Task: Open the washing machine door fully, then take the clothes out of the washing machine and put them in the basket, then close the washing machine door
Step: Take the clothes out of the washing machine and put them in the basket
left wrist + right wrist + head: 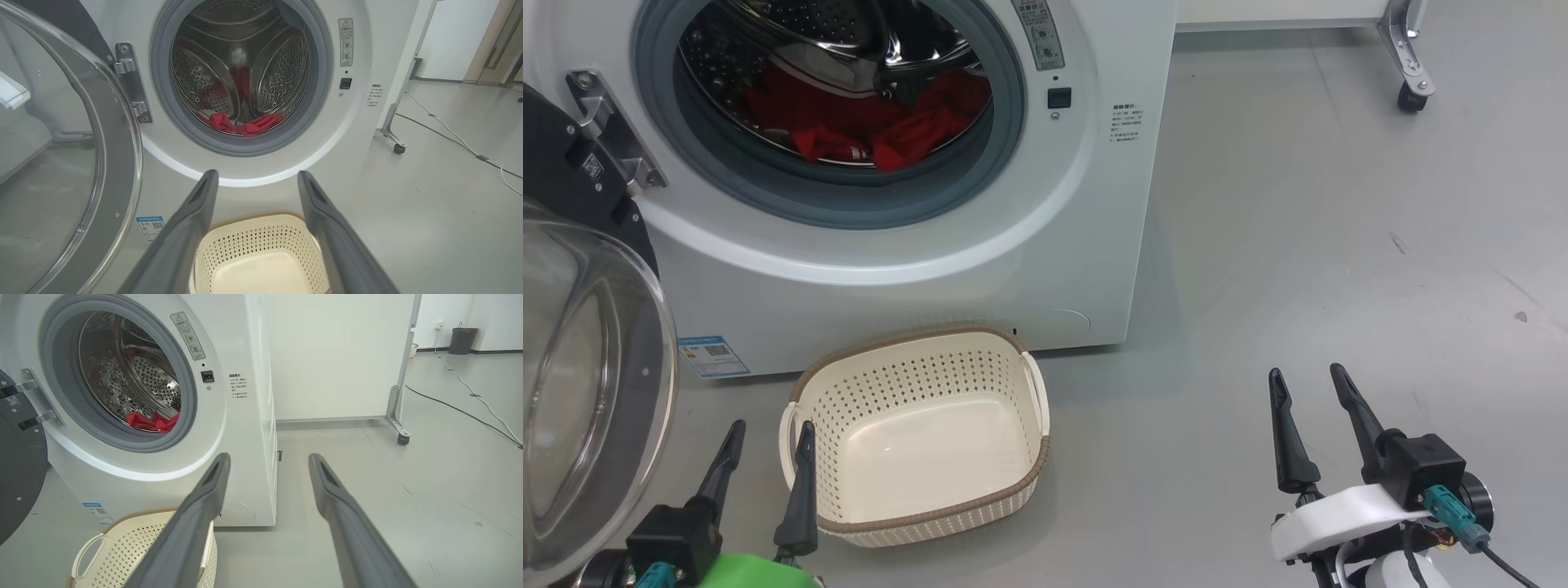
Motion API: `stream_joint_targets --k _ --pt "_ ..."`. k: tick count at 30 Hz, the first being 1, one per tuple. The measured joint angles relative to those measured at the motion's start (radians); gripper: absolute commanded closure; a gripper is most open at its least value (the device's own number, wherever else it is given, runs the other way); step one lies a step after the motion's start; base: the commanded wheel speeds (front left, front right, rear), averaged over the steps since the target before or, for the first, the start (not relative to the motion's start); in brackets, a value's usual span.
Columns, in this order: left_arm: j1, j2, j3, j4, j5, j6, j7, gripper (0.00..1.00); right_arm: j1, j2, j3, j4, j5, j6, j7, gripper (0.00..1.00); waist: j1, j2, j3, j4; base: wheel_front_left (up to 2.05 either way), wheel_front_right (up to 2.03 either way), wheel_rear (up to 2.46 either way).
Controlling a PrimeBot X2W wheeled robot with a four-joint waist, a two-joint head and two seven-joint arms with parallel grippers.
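Now the washing machine door (pixel 592 367) hangs wide open on the left side of the washing machine (pixel 915 269), so the round hole is free. The red clothes (pixel 874 122) lie inside the steel drum (pixel 768 49), low down and close to the front lip. The heap is longer from side to side than from front to back. From the left gripper (pixel 772 429) the clothes are straight ahead and higher up. In the left wrist view they sit right in the middle, above the gap between its two fingers (pixel 184 228). The right gripper (pixel 1307 376) is off to the right, over the bare grey floor (pixel 1298 204), and it looks at the hole from the side. So I think the left arm is nearer and better lined up to reach in. It would have to go up and forward, over the cream basket (pixel 915 371). The basket sits on the floor just in front of the machine, below the hole, with nothing in it. The left gripper is just beside the basket's left handle (pixel 788 433). Both grippers have their fingers spread apart. They hold nothing and touch nothing. To grab the heap, the left fingers should go in spread like this and pinch across its short way.
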Motion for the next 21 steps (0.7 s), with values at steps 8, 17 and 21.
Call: stream_joint_targets --k 8,17,21 --pt "0.000 0.000 -0.011 -0.001 0.000 -0.001 0.002 0.00 0.001 0.000 0.001 0.002 0.001 0.001 0.000 0.00 0.0000 0.0000 -0.003 0.001 1.20 -1.20 0.00" --pt "0.000 0.000 -0.015 -0.002 0.002 -0.001 0.009 0.00 0.001 0.000 0.004 0.007 0.009 0.002 0.000 0.00 0.0000 0.0000 -0.006 0.004 1.03 -1.03 0.00" --pt "0.000 0.000 -0.014 -0.002 0.006 -0.001 0.009 0.00 0.004 0.000 0.006 0.011 0.010 0.002 0.000 0.00 0.0000 0.0000 -0.008 0.003 0.76 -0.76 0.00"
